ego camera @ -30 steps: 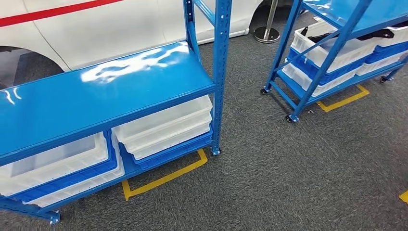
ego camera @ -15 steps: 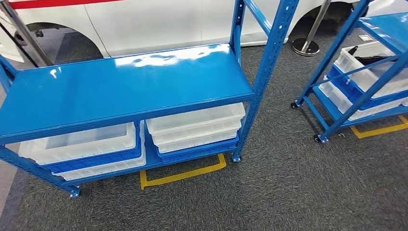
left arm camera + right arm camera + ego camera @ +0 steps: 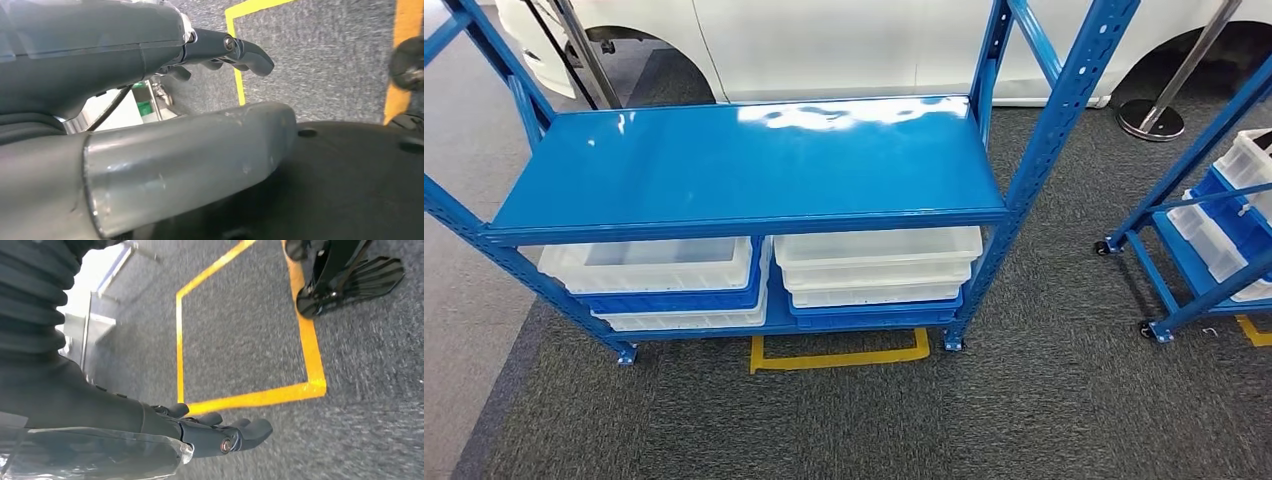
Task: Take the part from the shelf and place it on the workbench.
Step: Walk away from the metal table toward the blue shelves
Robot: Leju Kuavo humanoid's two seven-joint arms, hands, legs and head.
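Observation:
A blue metal shelf rack [image 3: 744, 160] stands square in front of me in the head view, its wide middle board bare and glossy. Under it sit stacked white bins [image 3: 654, 265] and more white bins [image 3: 874, 250] on blue trays; I make out nothing inside them. A second blue rack [image 3: 1204, 250] with white bins is cut off at the right edge. My left hand [image 3: 210, 47] hangs over the carpet with its fingers loosely straight, holding nothing. My right hand [image 3: 215, 432] also hangs over the carpet, fingers stretched out and empty.
Grey carpet lies before the rack, with a yellow tape mark [image 3: 839, 358] at its foot. A white car [image 3: 844, 40] stands close behind the rack. A stanchion base [image 3: 1151, 118] sits at the back right. Smooth grey floor runs along the left.
The camera has turned: the near rack has slid from the left to the middle of the picture, and the second rack has moved off toward the right edge.

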